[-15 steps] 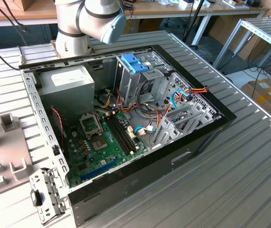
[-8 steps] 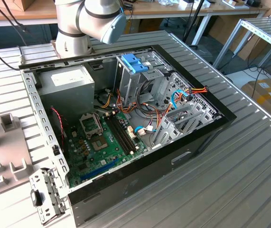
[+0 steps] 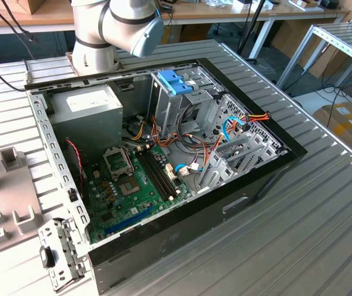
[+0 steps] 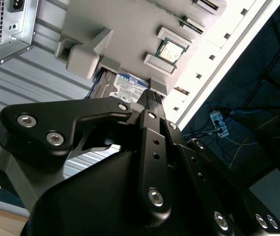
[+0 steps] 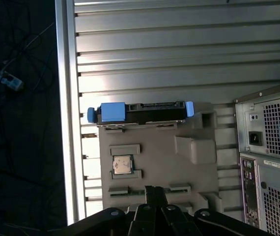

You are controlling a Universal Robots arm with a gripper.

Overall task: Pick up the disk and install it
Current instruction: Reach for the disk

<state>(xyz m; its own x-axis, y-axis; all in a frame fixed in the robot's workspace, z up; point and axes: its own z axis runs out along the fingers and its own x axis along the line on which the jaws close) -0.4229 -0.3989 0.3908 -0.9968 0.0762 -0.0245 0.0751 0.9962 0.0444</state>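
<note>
One disk (image 5: 145, 113) stands on edge in a grey holder (image 5: 154, 152) on the ribbed surface (image 5: 179, 49), beyond the tool (image 5: 155, 189), which is closed, gripping nothing.

Your disk (image 5: 142, 112): flat dark metal drive, blue plastic rails at both ends, larger blue tab on one. In first wrist view you see it edge-on, connector edge toward camera, standing upright in slot along rim of grey holder plate (image 5: 150, 162). In second wrist view you see its white-and-blue label (image 4: 130, 87), partly hidden behind holder block. Holder lies on ribbed table (image 5: 179, 59), just beside computer case (image 5: 272, 142). Disk ungripped, not installed.
</note>
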